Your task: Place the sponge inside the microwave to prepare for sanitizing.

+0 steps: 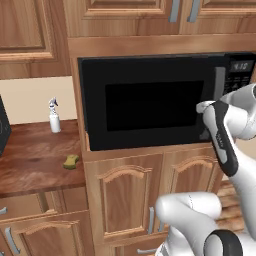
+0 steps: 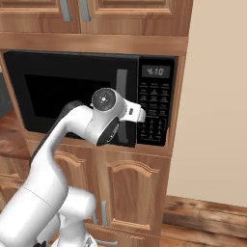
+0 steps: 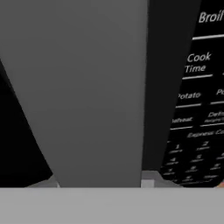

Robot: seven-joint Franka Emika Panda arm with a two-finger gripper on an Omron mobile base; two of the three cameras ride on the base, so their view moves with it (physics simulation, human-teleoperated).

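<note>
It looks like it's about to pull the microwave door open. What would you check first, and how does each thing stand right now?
1. Microwave door shut, so pulling is the right step: ok.
2. Gripper at the grey handle: ok.
3. Jaws firmly closed on the handle: cannot tell.
4. Sponge lying on the wooden counter to the left, out of the door's way: ok.
5. Spray bottle upright at the counter's back: ok.

Microwave (image 1: pixel 150 105) set in cabinet wall, door shut; handle (image 2: pixel 122 91) at 3 o'clock of window, keypad (image 2: pixel 153 108) further right. Bench (image 1: pixel 30 165) at microwave's 9 o'clock carries sponge (image 1: pixel 71 161); spray bottle (image 1: pixel 54 116) behind it, 11 o'clock.
</note>
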